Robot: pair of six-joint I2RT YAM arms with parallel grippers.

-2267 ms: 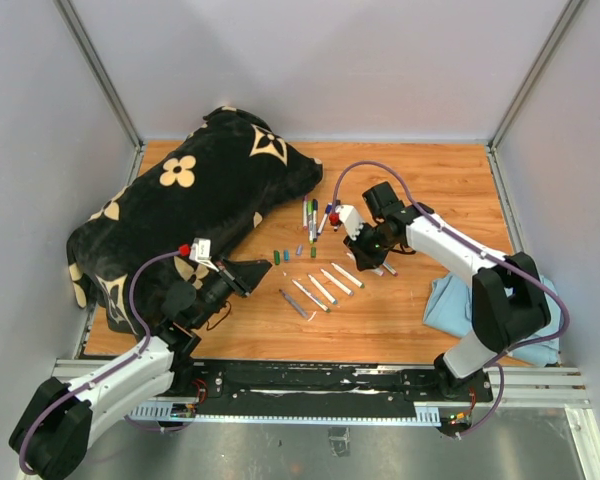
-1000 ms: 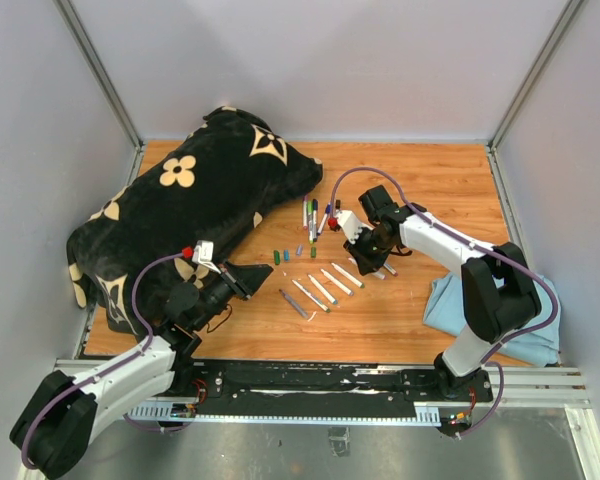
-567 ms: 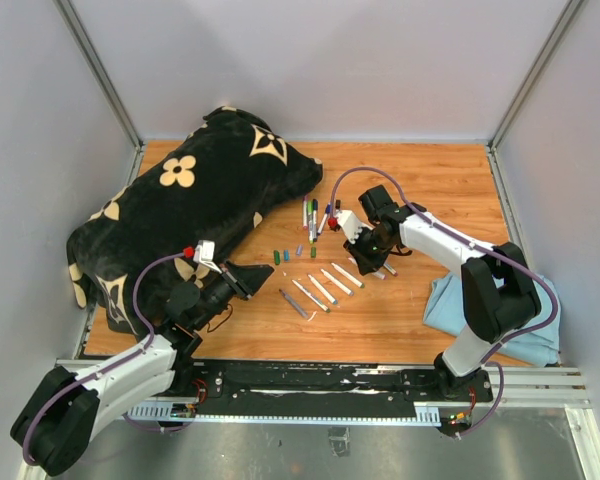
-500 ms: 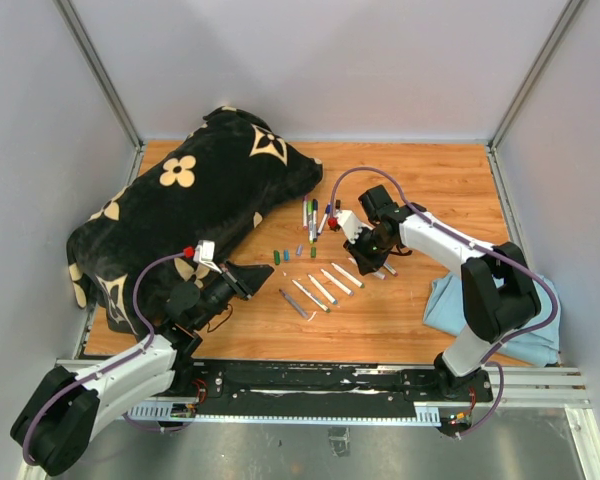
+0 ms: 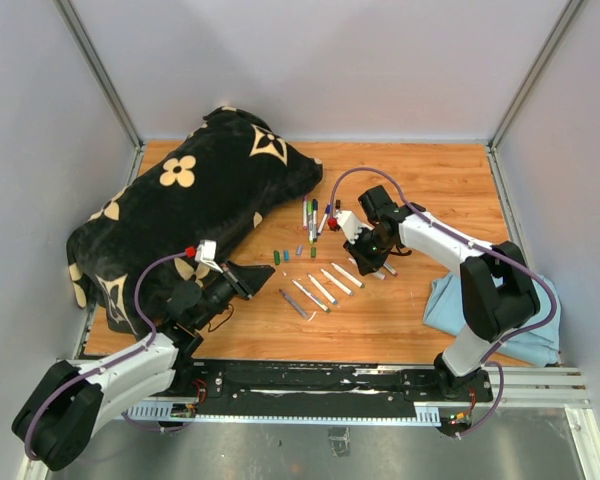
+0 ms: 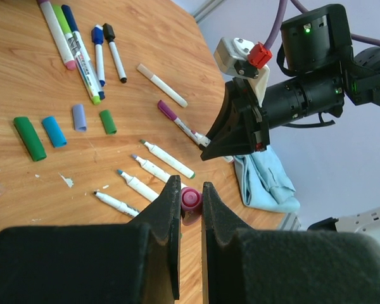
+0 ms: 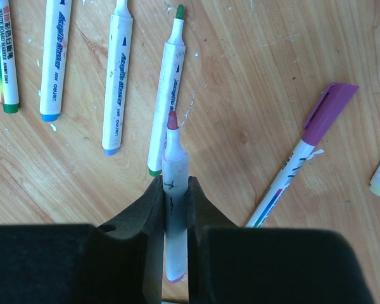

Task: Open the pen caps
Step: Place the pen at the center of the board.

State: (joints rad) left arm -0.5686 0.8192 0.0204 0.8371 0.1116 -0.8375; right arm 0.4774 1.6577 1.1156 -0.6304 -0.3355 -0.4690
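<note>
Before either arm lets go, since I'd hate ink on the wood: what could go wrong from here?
1. The small pink plastic cap is pinched only at the tips of the left gripper; it may slip and roll away.
2. The white marker with a bare red tip in the right gripper is close to the green-tipped white marker; lowered, it could nudge that one or mark the wooden table.

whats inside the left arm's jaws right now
A small pink cap, pinched between the left jaws. Only its outer end shows; the rest is covered by the jaws, so what lies deeper between them cannot be seen.
</note>
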